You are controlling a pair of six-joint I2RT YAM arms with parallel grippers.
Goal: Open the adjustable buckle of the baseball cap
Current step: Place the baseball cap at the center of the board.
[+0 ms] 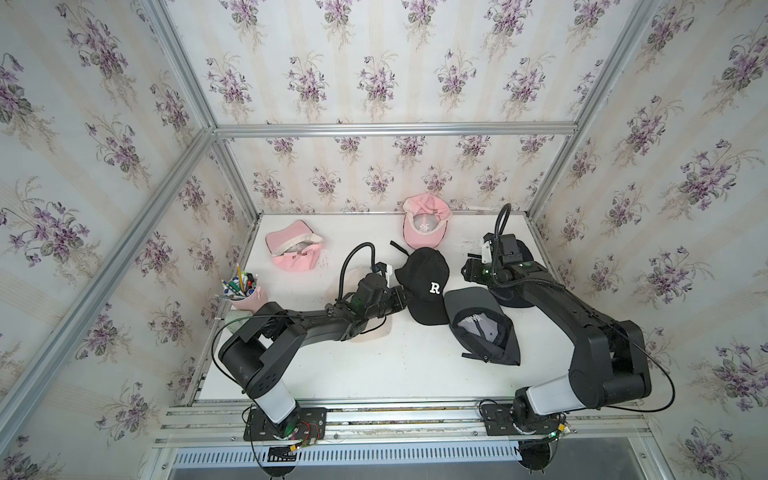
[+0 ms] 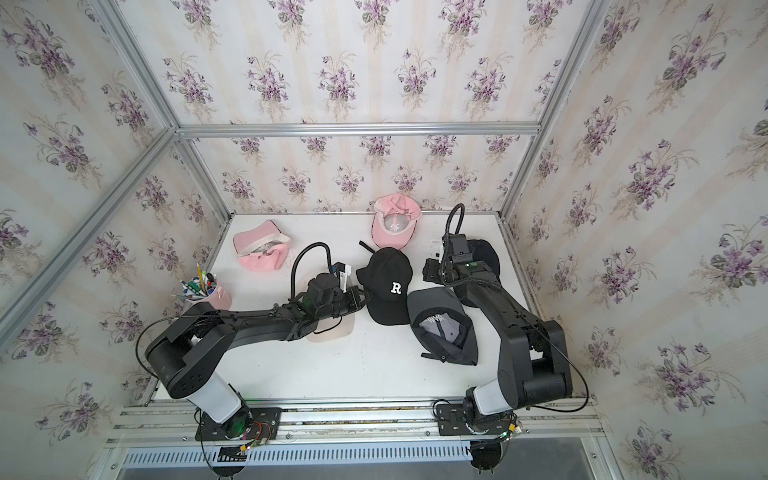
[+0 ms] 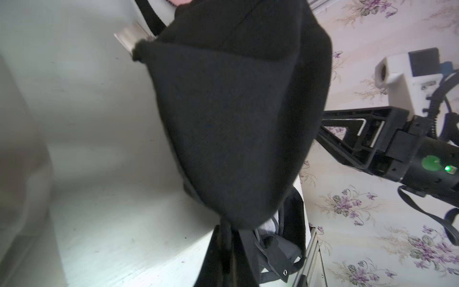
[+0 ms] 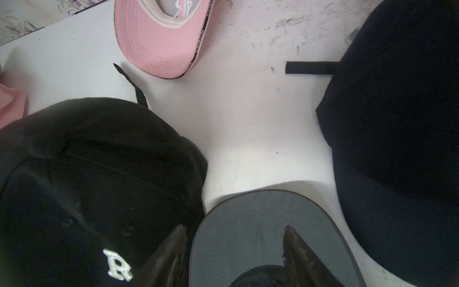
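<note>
Several caps (image 1: 426, 226) are spread over the white worktop (image 1: 374, 365), the black cap (image 1: 424, 286) marked R near its middle. Its crown (image 3: 223, 111), judged soft, light and easily crumpled, is pinched at the side by the closed left tool (image 1: 402, 296). The right tool (image 4: 236, 248) is held open and empty beside it. The limp strap tail (image 1: 400, 248) is judged the better hold; no buckle is made out

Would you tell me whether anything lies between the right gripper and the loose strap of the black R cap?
Yes, the cap's own crown does: the open right gripper hangs near the grey cap, and the crown separates it from the strap behind the black R cap.
</note>
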